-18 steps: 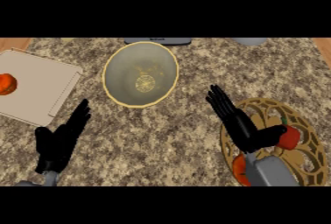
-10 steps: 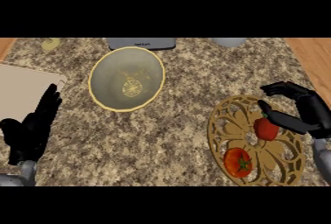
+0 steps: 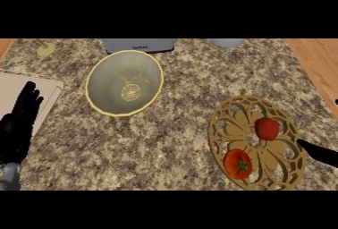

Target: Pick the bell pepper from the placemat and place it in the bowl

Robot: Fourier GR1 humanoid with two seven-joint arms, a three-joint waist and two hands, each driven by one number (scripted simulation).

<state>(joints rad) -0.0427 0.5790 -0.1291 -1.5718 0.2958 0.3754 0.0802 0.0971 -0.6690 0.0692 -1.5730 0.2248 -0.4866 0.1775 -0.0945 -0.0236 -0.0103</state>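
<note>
Bell pepper [image 3: 267,128] red, green stem up, lying on upper right part of round gold openwork placemat [image 3: 256,147], untouched. Tomato [image 3: 238,164] on same placemat, lower left of pepper, apart from it. Placemat flat on speckled bench [image 3: 178,134], right side.

Right hand [image 3: 318,153] only a black tip or two poking in at right edge, just beside placemat's rim, below and right of pepper, not touching it; holding nothing visible, fingers' spread cannot tell. Half a second ago arched over pepper with fingers and thumb curled above it; now pulled back off to the right, pepper fully exposed.

Bowl [image 3: 124,83] gold-rimmed, grey inside, upper middle of bench, well left of placemat, nothing in it but a printed motif. Earlier sat nearer view's centre; whole view shifted, so bowl now shows further left and placemat slightly more toward centre.

Left hand [image 3: 19,126] at left edge, open, fingers straight and pointing up, resting, empty, overlapping pale cutting board [image 3: 20,91]; same pose as before.

Grey appliance [image 3: 137,45] at far edge behind bowl, grey cup base [image 3: 226,42] right of it, small pale item [image 3: 45,49] top left.
</note>
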